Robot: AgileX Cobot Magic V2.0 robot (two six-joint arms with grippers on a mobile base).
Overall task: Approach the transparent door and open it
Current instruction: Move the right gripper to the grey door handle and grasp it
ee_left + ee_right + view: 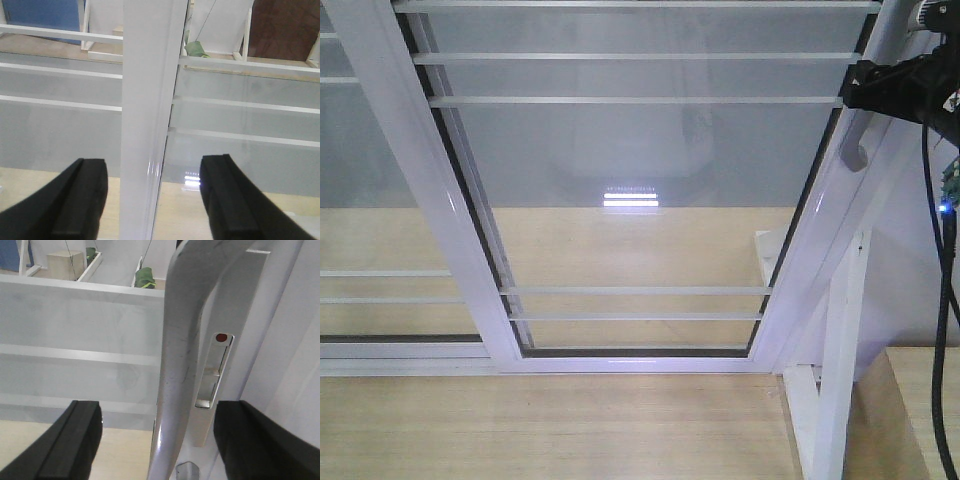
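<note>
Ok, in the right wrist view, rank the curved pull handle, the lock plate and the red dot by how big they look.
1. curved pull handle: largest, running top to bottom of the picture, though it is also nearest the camera.
2. lock plate: narrower and shorter.
3. red dot: by far the smallest.

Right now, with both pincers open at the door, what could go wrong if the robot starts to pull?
The red mark on the lock plate may mean the transparent door is locked; pulling could strain the arm. The handle is smooth and curved, so the right pincer might slip along it. The left pincer straddles a white frame post; a sliding panel could catch it.
</note>
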